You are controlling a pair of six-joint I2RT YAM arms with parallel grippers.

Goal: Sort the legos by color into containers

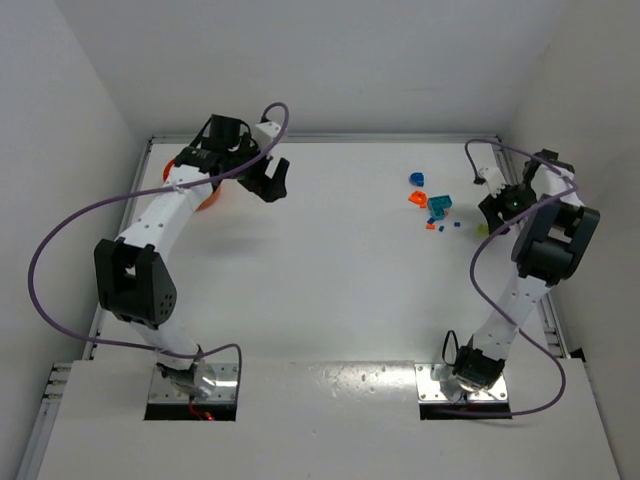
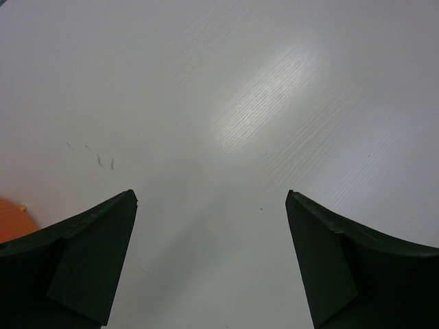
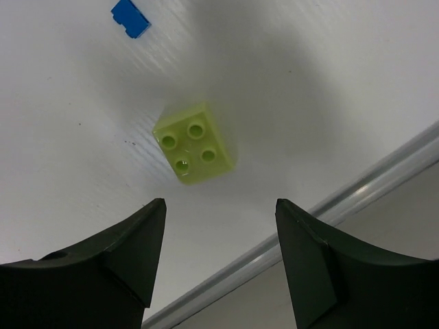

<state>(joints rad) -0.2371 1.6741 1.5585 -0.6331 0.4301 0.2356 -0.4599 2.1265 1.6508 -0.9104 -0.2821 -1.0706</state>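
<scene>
**Ana:** How do the right jaws stand?

**Ben:** Open, with nothing between them. The yellow-green brick [image 3: 195, 144] lies on the table [image 3: 329, 75] just ahead of the tips, studs up, touching neither one.

**Ana:** Is it lined up for a grip?

**Ben:** Not quite. The brick sits turned at an angle to the jaws, so closing now would likely catch corners. I'd turn the wrist until the tips face two flat sides, centre the brick in the gap, then go straight down before closing.

**Ana:** Anything near it to mind?

**Ben:** A blue brick [image 3: 130, 18] lies farther out, well clear. The metal rail [image 3: 329, 205] at the table's edge runs close by on the right, and the outer tip could knock it on a sloppy descent.

**Ana:** And the left jaws?

**Ben:** Spread wide and holding nothing, over bare table. Seen from above, they hang beside the orange bowl [image 1: 210, 199], which is partly hidden under that arm.

**Ana:** Where does the yellow-green one go, then?

**Ben:** I can't tell. The orange bowl is the only container I can see, well apart on the far left. The other bricks [image 1: 432, 205] lie scattered near the right arm, so I'd say the sorting is mostly undone.
</scene>
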